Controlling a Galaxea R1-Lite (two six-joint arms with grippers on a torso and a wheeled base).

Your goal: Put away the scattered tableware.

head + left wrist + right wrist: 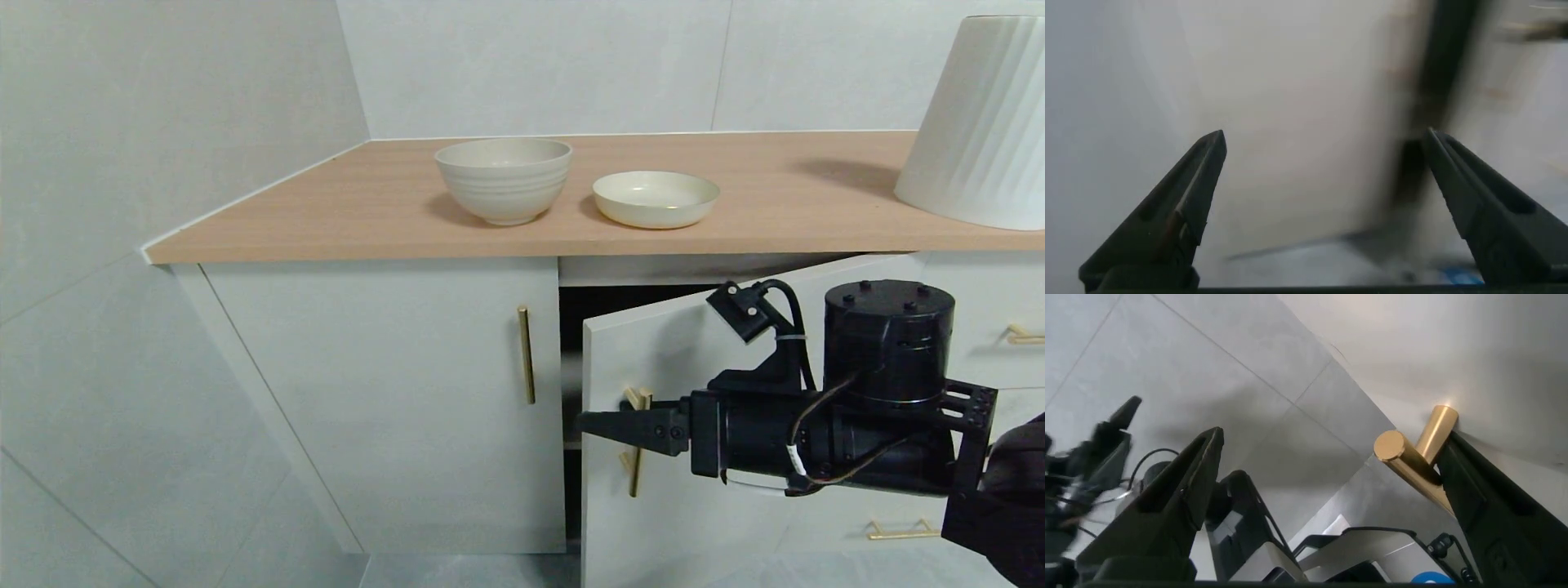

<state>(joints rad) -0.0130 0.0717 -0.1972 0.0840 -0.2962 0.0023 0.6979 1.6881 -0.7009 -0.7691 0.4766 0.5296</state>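
A ribbed beige bowl (504,180) and a shallow cream dish (655,198) stand side by side on the wooden countertop (343,220). Below them the right cabinet door (653,523) hangs partly open, with a dark gap beside it. My right gripper (592,425) is level with that door's gold handle (635,445). In the right wrist view the right gripper (1331,441) is open, and the handle (1413,453) lies against the inside of one finger (1486,506). In the left wrist view my left gripper (1323,135) is open and holds nothing, facing a blurred pale cabinet front.
A large white ribbed shade (980,122) stands on the counter's right end. The left cabinet door (384,392) is closed, with a gold handle (526,355). Drawers with gold pulls (1024,333) lie right of the open door. Tiled walls close off the left and back.
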